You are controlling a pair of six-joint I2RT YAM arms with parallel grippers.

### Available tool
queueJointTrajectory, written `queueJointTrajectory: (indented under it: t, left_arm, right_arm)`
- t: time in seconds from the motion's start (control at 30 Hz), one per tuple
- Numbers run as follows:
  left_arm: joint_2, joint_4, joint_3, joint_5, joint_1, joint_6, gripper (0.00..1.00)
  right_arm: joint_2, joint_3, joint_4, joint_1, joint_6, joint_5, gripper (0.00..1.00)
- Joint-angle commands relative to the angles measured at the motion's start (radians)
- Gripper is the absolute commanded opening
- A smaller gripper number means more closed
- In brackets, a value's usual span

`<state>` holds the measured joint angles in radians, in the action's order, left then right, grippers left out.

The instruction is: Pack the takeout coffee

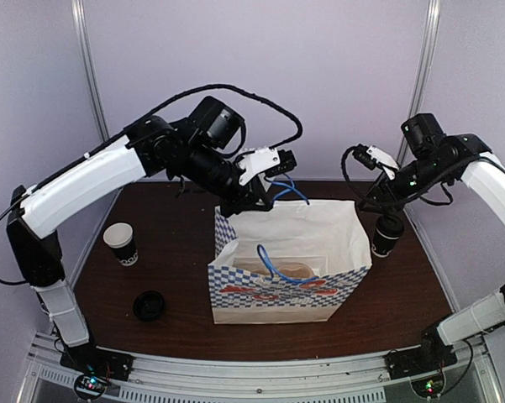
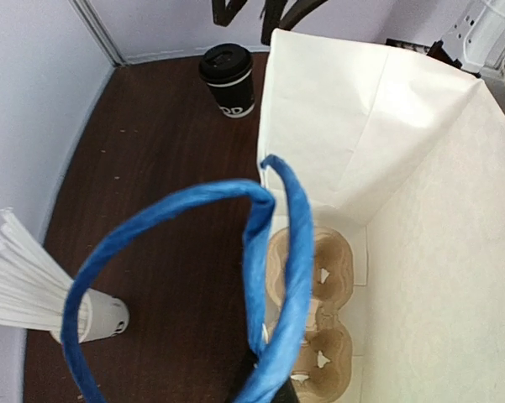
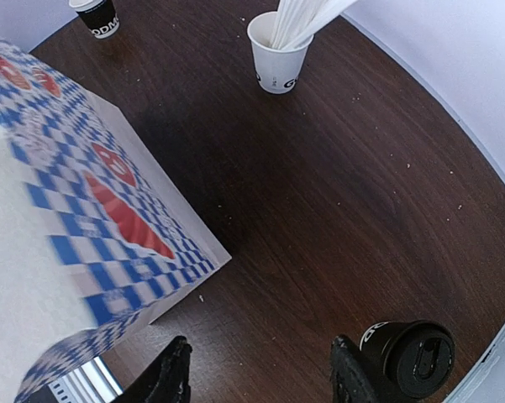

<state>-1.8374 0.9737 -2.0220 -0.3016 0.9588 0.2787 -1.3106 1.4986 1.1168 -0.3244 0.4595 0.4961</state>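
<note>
The takeout coffee point(image 1: 387, 235), a black lidded cup, stands on the table right of the bag. It also shows in the right wrist view point(image 3: 407, 357) and the left wrist view point(image 2: 228, 80). My right gripper point(image 1: 376, 210) is open just above and left of it; in the right wrist view point(image 3: 260, 382) the cup sits just outside one finger point(image 3: 349, 382). My left gripper point(image 1: 265, 197) is shut on the bag's blue handle point(image 2: 260, 243) and holds it up at the back left rim. The white checkered paper bag point(image 1: 286, 294) stands open, with a brown cup carrier point(image 2: 315, 311) on its bottom.
A lidless black cup with a white rim point(image 1: 122, 243) stands at the left, and a loose black lid point(image 1: 149, 305) lies in front of it. A white cup of straws point(image 3: 277, 50) stands behind the bag. Booth walls close the back and sides.
</note>
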Motion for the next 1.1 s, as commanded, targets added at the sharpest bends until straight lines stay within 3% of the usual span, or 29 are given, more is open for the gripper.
queueJointTrajectory:
  t: [0.0,0.1,0.3,0.47,1.07]
  left_arm:
    - [0.129,-0.101,0.117,0.363,0.064,0.071,0.00]
    - [0.212,-0.220,0.249,0.504,0.091,0.135,0.00]
    - [0.330,-0.328,0.423,0.472,0.133,0.094,0.00]
    - [0.377,-0.355,0.489,0.510,0.267,0.044,0.00]
    - [0.392,-0.193,0.523,0.674,0.563,-0.136,0.00]
  right_arm:
    - [-0.029,-0.029,-0.070,0.020,-0.031,-0.011,0.56]
    - [-0.047,-0.060,-0.103,0.021,-0.029,-0.035,0.56]
    - [-0.042,-0.118,-0.119,0.021,-0.021,-0.043,0.56]
    - [-0.019,-0.158,-0.127,0.021,-0.013,-0.049,0.56]
    - [-0.051,-0.174,-0.120,0.021,-0.002,-0.035,0.58]
